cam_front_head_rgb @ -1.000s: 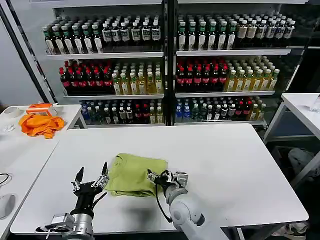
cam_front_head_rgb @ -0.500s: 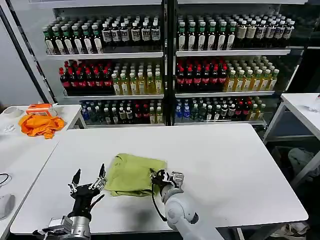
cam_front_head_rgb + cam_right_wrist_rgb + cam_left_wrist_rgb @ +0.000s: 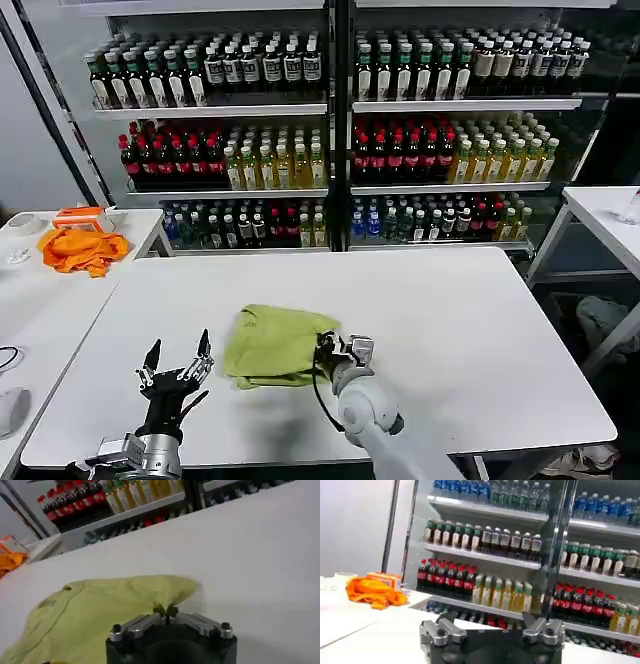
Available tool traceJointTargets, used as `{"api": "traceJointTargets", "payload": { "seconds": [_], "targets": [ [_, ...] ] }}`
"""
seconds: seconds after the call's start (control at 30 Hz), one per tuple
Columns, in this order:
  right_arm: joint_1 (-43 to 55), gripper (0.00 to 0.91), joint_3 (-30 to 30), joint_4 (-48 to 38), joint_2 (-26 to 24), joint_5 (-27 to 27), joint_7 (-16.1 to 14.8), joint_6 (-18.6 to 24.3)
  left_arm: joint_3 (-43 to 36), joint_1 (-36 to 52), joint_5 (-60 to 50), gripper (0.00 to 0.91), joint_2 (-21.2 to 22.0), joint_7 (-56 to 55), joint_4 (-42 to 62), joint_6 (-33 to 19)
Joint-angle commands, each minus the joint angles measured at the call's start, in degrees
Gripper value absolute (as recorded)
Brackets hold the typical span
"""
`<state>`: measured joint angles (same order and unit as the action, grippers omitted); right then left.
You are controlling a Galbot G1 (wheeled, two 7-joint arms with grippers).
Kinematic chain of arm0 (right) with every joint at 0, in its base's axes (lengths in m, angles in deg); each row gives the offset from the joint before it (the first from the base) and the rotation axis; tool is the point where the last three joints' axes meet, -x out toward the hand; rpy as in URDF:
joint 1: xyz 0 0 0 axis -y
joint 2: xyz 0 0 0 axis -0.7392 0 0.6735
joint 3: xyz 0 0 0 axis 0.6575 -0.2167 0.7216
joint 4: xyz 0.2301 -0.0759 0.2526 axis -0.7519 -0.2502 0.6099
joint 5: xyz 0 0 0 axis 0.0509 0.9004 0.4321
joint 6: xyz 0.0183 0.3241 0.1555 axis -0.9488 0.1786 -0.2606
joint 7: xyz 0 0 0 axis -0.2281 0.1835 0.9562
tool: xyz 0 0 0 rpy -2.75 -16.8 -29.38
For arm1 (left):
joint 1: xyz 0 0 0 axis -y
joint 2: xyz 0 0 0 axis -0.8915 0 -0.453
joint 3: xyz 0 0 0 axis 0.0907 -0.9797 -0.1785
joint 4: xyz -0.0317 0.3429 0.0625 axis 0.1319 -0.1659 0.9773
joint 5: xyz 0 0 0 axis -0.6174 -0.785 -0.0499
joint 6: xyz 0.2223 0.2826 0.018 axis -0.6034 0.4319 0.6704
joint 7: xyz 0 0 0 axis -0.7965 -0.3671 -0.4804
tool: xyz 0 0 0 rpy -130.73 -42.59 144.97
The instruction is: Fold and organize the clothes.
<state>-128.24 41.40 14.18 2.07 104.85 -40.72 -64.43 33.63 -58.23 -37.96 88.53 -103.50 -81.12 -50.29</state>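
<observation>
— Right gripper (image 3: 325, 347)?
— My fingers are pinched together on the shirt (image 3: 275, 345) edge (cloth bunched beyond them, on the tabletop (image 3: 450, 330)).
— Left gripper (image 3: 176, 364)?
— Fingers spread apart, shirt just beside them.

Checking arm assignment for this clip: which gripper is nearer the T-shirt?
Right. The right gripper is shut on the T-shirt at its edge. The left gripper is open, apart from the shirt, over bare table.
</observation>
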Motion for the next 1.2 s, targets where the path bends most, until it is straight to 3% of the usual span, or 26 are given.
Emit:
{"api": "traceJointTargets", "payload": {
  "seconds": [0.03,0.2,0.3,0.5,0.53,0.6,0.9,1.0,1.2],
  "targets": [
    [2.72,0.0,1.92,2.13,-9.69,-4.04,-7.54,-3.22,-0.28,-0.14,-0.17,0.907,0.01,0.02,-0.09,0.01],
    [2.38,0.0,4.02,3.77,-17.78,-6.56,-15.93,-3.26,-0.73,0.08,-0.22,0.907,-0.01,0.08,0.15,0.1],
    [1.55,0.0,6.27,4.01,-22.07,-8.36,-19.23,-3.25,-1.2,0.33,-0.37,0.907,0.0,0.11,0.17,0.26],
    [-0.26,0.0,11.17,2.44,-25.26,-16.8,-26.69,-3.22,-2.44,0.76,-1.0,0.907,0.01,0.16,0.54,0.35],
    [-0.25,0.161,11.45,2.01,-25.24,-19.88,-27.95,-3.17,-2.78,0.78,-1.16,0.907,0.03,0.18,0.53,0.35],
    [-0.17,0.907,11.5,1.6,-24.95,-22.2,-28.47,-2.68,-3.11,0.78,-1.4,0.907,0.03,0.21,0.53,0.37],
    [-11.05,0.907,15.44,7.73,-22.72,-26.11,-22.71,20.1,-3.47,-0.13,-2.22,0.907,-0.22,0.28,-0.09,0.17],
    [-15.99,0.907,18.11,11.22,-22.03,-27.09,-21.02,22.85,-3.85,-0.82,-2.92,0.907,-0.33,0.51,-0.7,0.24],
    [-28.81,0.907,28.9,17.36,-18.62,-30.09,-21.67,27.28,-5.43,-0.8,-4.5,0.907,-0.34,1.07,-0.85,0.39]
  ]
}}
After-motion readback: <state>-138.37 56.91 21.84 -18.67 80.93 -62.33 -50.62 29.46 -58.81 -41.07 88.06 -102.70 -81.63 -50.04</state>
